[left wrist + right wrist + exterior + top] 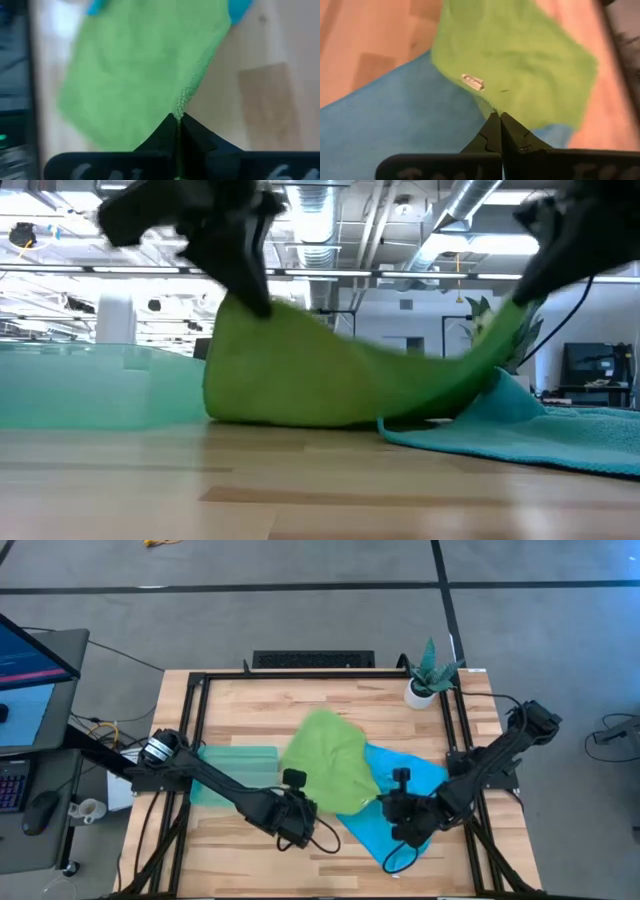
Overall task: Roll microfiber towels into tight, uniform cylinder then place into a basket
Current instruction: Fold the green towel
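The left gripper (296, 821) is clenching one near corner of the green towel (328, 760); the right gripper (405, 819) is pinching the other near corner, its fingers closed on the cloth. The towel is stretching between them, its far part sagging onto the table (250, 700) and lying partly over the blue towel (410, 795). The held edge is running across from arm to arm; both grippers are equally near. The basket (235, 765) is sitting beside the towel on the left arm's side, so a placing move is judged to fall to that arm.
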Robot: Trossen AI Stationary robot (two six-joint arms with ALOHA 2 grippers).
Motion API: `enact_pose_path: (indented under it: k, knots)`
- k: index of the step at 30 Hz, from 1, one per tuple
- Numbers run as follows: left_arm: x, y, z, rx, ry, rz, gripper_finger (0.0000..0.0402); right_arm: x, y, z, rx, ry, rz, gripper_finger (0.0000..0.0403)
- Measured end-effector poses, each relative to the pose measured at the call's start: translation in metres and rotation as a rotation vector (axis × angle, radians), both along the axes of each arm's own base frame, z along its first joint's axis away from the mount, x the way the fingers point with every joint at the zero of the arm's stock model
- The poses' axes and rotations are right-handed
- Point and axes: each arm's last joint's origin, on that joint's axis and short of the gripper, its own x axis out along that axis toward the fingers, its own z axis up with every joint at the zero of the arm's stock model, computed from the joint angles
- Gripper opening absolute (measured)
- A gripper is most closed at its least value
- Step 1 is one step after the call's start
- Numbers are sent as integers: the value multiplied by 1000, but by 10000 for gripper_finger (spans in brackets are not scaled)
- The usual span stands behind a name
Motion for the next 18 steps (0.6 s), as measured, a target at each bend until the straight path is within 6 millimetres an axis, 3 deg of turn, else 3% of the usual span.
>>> enact_pose_path:
  k: [8,18]
  knots:
    - [-6,5,47,201,28,34,4,1,-3,34,-228,-75,-69,8]
    - [-10,46,102,448,-19,224,4,1,-37,79,-502,-143,-211,8]
